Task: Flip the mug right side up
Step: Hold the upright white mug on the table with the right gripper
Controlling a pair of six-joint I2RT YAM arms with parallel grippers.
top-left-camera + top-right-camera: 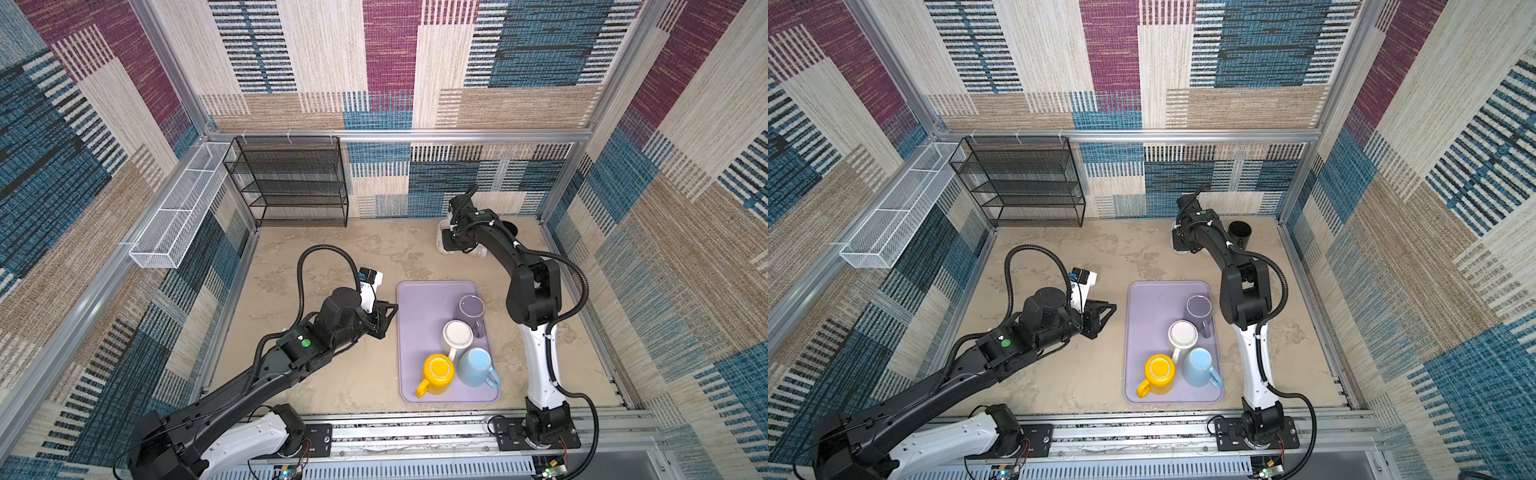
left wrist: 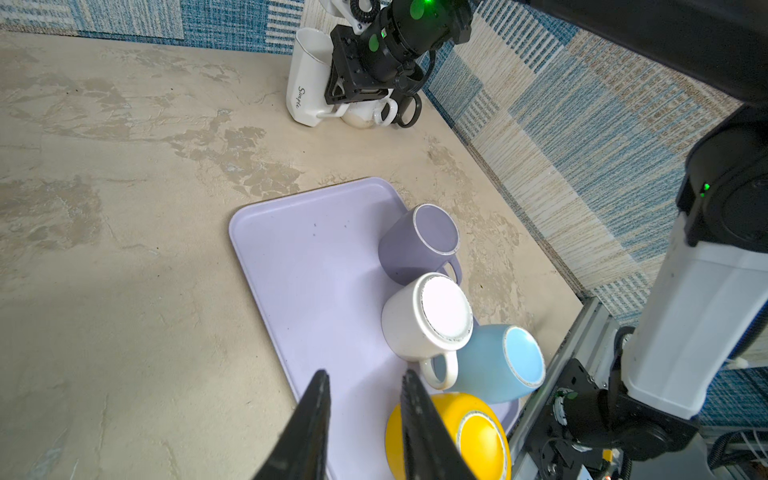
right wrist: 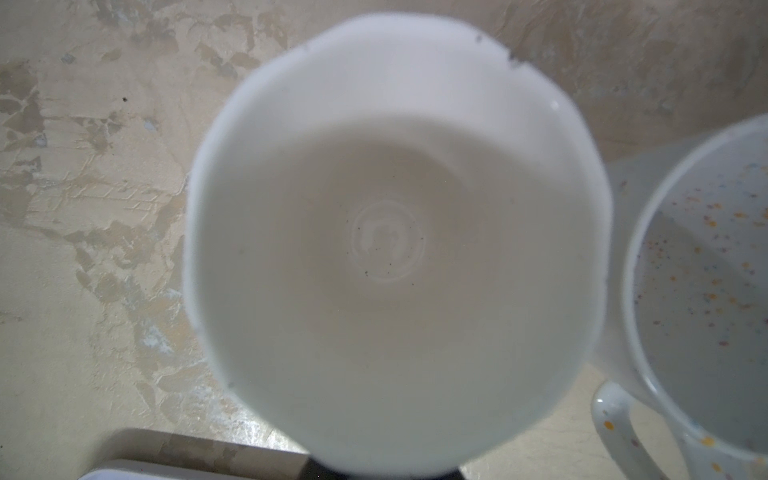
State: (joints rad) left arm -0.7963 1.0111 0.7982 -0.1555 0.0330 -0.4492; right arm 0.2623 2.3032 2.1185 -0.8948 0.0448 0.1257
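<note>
White Simple mug (image 2: 309,75) is sitting upright, right gripper (image 2: 353,97) clamping its handle. 4 mugs (image 2: 432,320) are sitting inverted on the lavender tray (image 2: 316,266); left gripper (image 2: 365,376) is hovering, jaws apart.

The white mug (image 2: 305,79) looks like glossy glazed ceramic. The tray (image 2: 316,270) is smooth matt plastic, the tabletop (image 2: 124,249) rough and mottled, the walls (image 1: 390,62) woven cloth.

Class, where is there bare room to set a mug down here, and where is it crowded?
Free: the tray's left half, beside the purple mug, white mug, yellow mug and blue mug; also the table between black rack and tray. Crowded: the tray's right side; the back right corner, with tall white mug, speckled mug, black mug.
</note>
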